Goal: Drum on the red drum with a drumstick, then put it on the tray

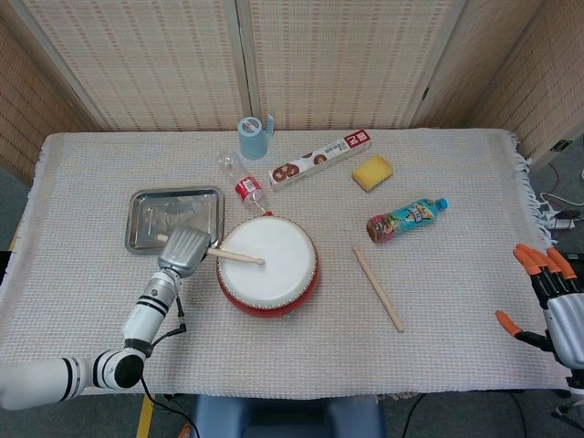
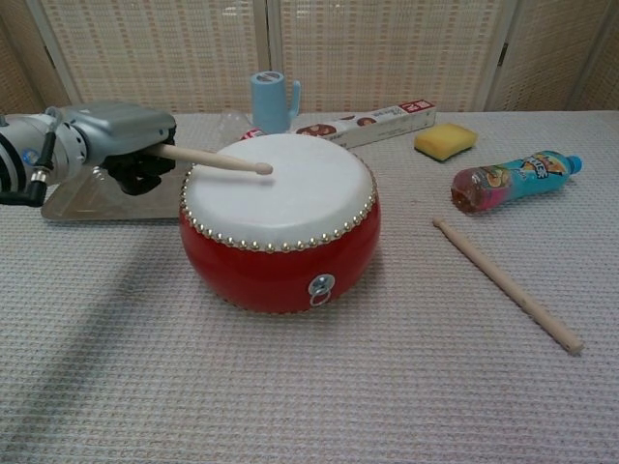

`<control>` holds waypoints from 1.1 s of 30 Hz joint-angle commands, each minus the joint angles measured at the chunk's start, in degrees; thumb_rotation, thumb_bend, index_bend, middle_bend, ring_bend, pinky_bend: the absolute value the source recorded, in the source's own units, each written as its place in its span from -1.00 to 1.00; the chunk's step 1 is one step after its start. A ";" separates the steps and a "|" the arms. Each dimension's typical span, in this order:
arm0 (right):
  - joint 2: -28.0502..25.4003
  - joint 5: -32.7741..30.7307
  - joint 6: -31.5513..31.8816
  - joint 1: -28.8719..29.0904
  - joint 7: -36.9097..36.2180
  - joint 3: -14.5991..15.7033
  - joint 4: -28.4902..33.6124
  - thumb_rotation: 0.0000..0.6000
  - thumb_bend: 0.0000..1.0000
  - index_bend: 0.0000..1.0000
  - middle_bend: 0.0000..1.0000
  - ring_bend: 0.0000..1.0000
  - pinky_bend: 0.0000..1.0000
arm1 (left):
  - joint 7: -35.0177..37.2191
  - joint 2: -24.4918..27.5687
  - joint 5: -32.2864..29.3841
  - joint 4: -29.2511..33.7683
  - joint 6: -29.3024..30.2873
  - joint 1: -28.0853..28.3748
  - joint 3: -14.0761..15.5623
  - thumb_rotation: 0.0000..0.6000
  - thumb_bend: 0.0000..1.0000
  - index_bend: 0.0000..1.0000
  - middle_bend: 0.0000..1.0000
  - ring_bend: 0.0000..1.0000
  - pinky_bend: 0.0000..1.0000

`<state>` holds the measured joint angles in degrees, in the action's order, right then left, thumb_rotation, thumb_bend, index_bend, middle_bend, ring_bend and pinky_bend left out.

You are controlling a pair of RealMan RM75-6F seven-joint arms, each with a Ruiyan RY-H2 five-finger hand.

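The red drum point(image 1: 267, 266) point(image 2: 280, 225) with its white skin stands in the middle of the table. My left hand point(image 1: 184, 249) point(image 2: 124, 141) sits just left of it and grips a wooden drumstick point(image 1: 239, 257) point(image 2: 215, 160). The stick reaches over the skin, its tip at or just above the surface. A metal tray point(image 1: 173, 217) point(image 2: 73, 198) lies behind my left hand. A second drumstick point(image 1: 378, 288) point(image 2: 506, 282) rests on the cloth to the right of the drum. My right hand point(image 1: 550, 305) hangs open past the table's right edge, holding nothing.
Behind the drum are a small clear bottle point(image 1: 244, 185), a blue mug and a long box point(image 1: 319, 159) point(image 2: 377, 120). A yellow sponge point(image 1: 372, 172) point(image 2: 445, 140) and a lying drink bottle point(image 1: 406, 219) point(image 2: 513, 180) are at the right.
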<state>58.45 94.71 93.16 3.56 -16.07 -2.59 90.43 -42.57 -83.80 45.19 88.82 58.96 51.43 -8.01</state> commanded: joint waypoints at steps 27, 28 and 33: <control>-0.11 -0.11 0.09 -0.15 0.25 -0.06 0.16 1.00 -0.53 -1.00 -0.89 -1.00 -1.00 | 6.22 1.33 -1.93 0.12 -2.10 -0.38 -1.84 1.00 0.62 1.00 1.00 1.00 1.00; -0.13 -0.10 0.14 -0.18 0.32 -0.06 0.21 1.00 -0.53 -1.00 -0.89 -1.00 -1.00 | 9.41 2.65 -2.54 1.06 -3.24 -0.82 -3.32 1.00 0.62 1.00 1.00 1.00 1.00; -0.06 -0.25 0.00 -0.21 0.30 -0.04 0.15 1.00 -0.53 -1.00 -0.89 -1.00 -1.00 | 18.61 6.27 -4.17 0.37 -7.28 -1.91 -7.16 1.00 0.61 1.00 1.00 1.00 1.00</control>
<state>58.39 94.46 93.15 3.35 -15.77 -2.63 90.59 -30.59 -80.56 42.68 88.60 54.76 50.63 -11.63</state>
